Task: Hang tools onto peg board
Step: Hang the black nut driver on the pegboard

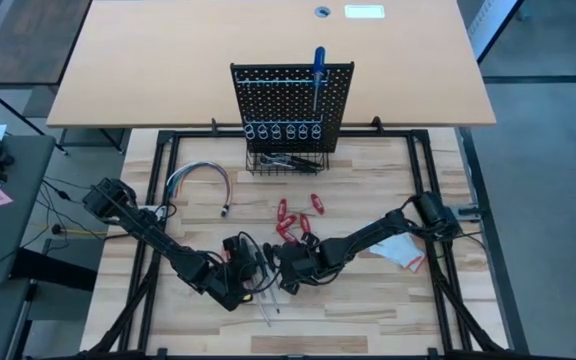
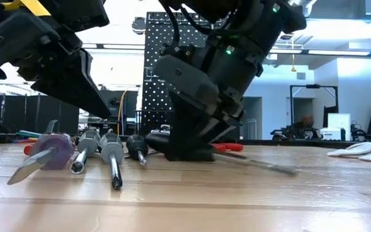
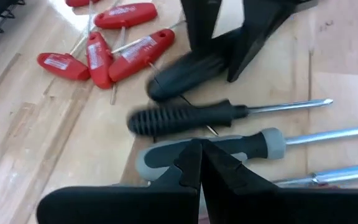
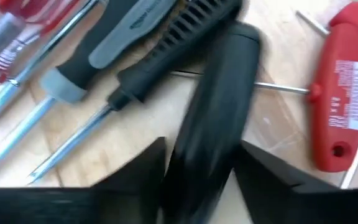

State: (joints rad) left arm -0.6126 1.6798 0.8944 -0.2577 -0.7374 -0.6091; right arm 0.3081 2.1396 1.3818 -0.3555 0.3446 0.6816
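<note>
Low in the frame's centre, the right gripper (image 4: 197, 168) half closes around a smooth black-handled screwdriver (image 4: 219, 106) lying flat; a skewed pinch could roll it away. Left gripper (image 3: 201, 168) waits shut.

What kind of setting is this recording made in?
Likely a robotics lab or workshop: a wooden table in a black frame, a peg board with a blue screwdriver hung on it, and monitors in the room behind.
</note>
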